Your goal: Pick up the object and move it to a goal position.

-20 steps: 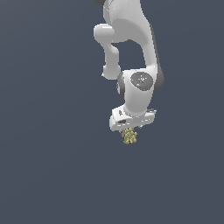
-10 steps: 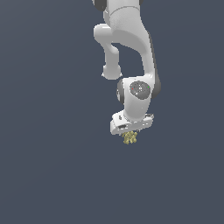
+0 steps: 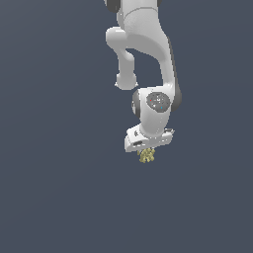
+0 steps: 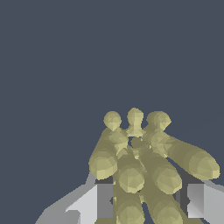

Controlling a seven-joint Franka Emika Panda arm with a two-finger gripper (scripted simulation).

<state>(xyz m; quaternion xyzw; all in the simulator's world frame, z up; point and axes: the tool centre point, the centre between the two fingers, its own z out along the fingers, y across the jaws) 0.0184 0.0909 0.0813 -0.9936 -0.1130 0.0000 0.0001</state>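
Note:
The object (image 3: 146,156) is a small pale yellow-olive cluster of knobs hanging just under my white gripper (image 3: 147,153) in the exterior view. In the wrist view the object (image 4: 140,166) fills the space between the two grey fingers (image 4: 104,199), which press on it from both sides. The gripper is shut on the object. The fingertips are hidden behind the cluster. No goal marker shows in either view.
The white arm (image 3: 148,54) reaches down from the top of the exterior view. Behind it there is only a flat dark blue-grey background (image 3: 49,148).
The arm's wrist and gripper have come down over the object, and the fingers have now closed on it. The object stays under the gripper.

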